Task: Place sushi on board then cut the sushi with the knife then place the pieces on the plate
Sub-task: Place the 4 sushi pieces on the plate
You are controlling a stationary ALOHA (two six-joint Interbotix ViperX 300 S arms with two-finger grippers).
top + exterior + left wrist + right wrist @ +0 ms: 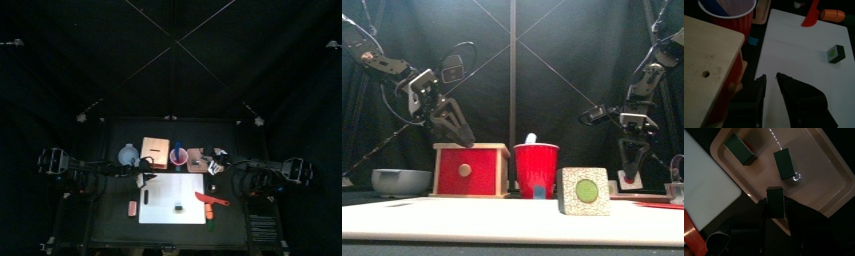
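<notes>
Right gripper (pixel 775 212) clamped on a dark green toy sushi block (pixel 775 198), long axis along the jaws, just inside the flat pink tray's (pixel 821 183) near rim; two more blocks (pixel 787 164) lie further in; left gripper (pixel 771 76) empty, slightly parted.

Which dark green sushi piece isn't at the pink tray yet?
The dark green sushi block standing alone on the white cutting board. Two others lie on the flat pink tray; a third block is between the right fingers over it.
</notes>
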